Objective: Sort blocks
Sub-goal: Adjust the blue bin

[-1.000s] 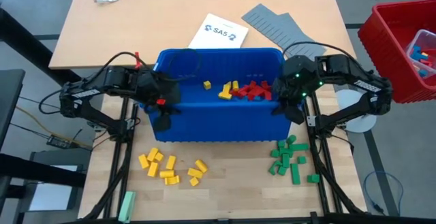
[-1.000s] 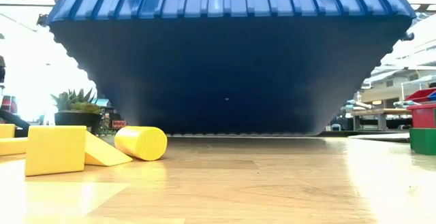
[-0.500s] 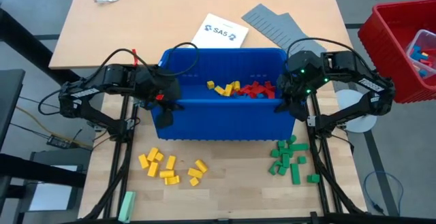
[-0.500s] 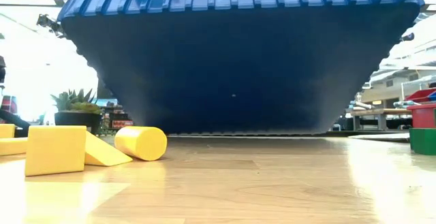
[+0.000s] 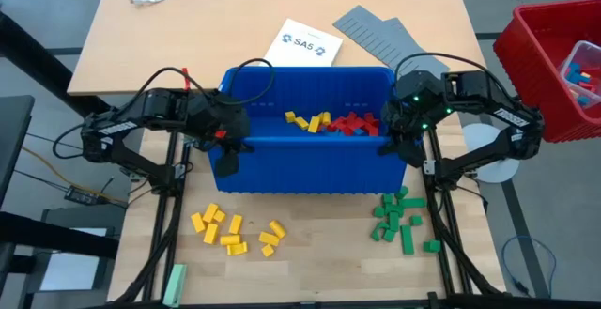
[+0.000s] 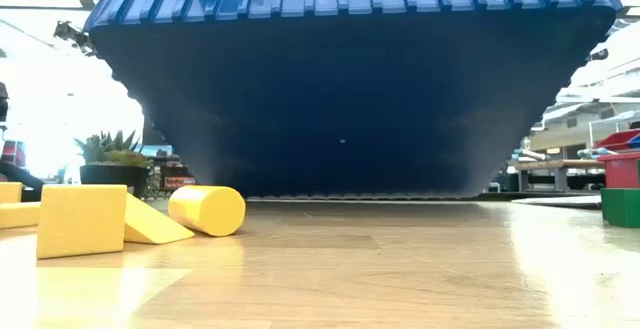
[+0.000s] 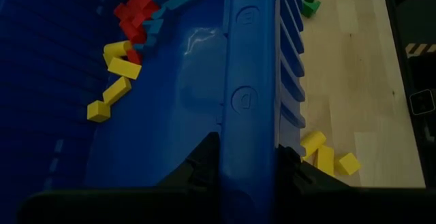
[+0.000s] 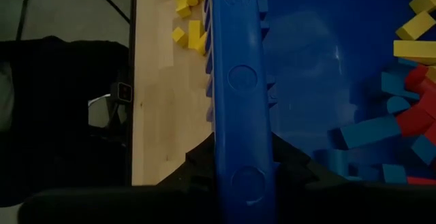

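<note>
High view: a large blue plastic bin [image 5: 310,163] sits mid-table, tilted so its open mouth faces away from the near edge. Inside lie small plastic bricks, red [image 5: 352,125], yellow and blue [image 5: 302,121], gathered against the far wall. The left gripper [image 5: 228,149] is clamped on the bin's near rim towards the left end and the right gripper [image 5: 392,140] on the same rim towards the right end, each with fingers narrowed onto the wall. On the bare wood nearer the front lie a loose cluster of yellow bricks [image 5: 235,230] and a cluster of green bricks [image 5: 399,217], well apart; their long axes point in mixed directions. A red plastic crate [image 5: 535,65] stands off the table's right side with a few blocks in it. A pale green bar [image 5: 176,281] lies by the front left corner.

Left wrist view: blue bricks [image 7: 174,3] show among the red ones, which the high view also reveals; dark fingers [image 7: 197,173] straddle the rim.

Low view: the bin's ribbed underside [image 6: 340,99] fills the frame, its front edge raised; a yellow cylinder [image 6: 207,210] lies on its side
</note>
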`<state>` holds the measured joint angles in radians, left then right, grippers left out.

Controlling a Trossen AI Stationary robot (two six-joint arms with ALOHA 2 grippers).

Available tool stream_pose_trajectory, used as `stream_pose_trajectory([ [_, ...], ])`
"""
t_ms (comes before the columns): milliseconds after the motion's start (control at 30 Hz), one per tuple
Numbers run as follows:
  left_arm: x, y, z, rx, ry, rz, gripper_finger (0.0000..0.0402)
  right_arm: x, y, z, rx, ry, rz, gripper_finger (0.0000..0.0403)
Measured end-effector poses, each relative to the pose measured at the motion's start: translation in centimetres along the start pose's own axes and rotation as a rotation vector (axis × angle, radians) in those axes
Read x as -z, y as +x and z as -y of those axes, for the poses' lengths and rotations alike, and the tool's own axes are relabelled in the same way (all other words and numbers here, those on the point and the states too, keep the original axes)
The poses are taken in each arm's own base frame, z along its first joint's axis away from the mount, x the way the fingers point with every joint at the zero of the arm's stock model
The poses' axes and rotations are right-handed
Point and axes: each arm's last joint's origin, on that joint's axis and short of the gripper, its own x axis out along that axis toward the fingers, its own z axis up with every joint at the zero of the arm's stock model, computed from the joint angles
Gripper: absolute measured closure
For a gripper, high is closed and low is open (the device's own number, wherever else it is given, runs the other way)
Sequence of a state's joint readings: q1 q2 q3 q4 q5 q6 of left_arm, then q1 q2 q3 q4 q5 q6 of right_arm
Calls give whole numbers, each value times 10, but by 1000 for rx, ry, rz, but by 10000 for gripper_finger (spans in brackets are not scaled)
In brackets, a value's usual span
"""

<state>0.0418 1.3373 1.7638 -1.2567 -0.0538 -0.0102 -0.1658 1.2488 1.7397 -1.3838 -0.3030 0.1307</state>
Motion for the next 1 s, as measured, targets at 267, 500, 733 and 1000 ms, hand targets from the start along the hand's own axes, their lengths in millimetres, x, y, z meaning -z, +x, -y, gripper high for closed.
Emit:
stream_pose_trajectory([
  [267,4,14,2,-3,-15,-41,321,2,12,5,36,-24,-32,329],
  [500,14,34,5,-2,-25,-109,321,10,37,8,47,-23,-111,329],
  [733,32,66,15,10,-37,-191,321,22,69,10,82,-41,-189,329],
  [1000,57,108,27,61,-59,-230,318,44,109,13,104,-45,-277,328],
])
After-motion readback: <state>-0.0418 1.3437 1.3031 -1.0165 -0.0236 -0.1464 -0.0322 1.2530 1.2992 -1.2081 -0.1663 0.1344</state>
